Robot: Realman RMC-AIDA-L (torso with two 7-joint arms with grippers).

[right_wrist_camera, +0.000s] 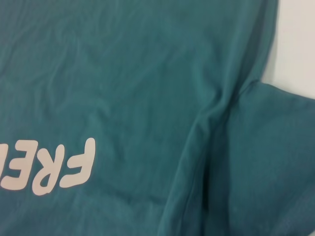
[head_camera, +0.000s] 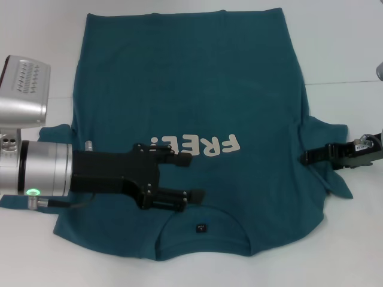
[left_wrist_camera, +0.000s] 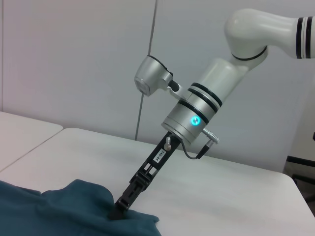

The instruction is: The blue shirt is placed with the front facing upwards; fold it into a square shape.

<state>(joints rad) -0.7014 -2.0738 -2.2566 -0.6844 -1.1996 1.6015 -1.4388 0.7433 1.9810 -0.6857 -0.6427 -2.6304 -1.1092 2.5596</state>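
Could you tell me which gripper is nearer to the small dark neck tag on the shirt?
Left. The left gripper hovers open over the shirt just above the neck tag; the right gripper is far off at the sleeve.

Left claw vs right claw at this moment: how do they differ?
The left claw is over the blue shirt chest by the lettering, fingers spread open; the right claw is at the sleeve edge, fingers also open on the fabric. The left reaches further inward than the right. Both are black, but only the right is low at the shirt.
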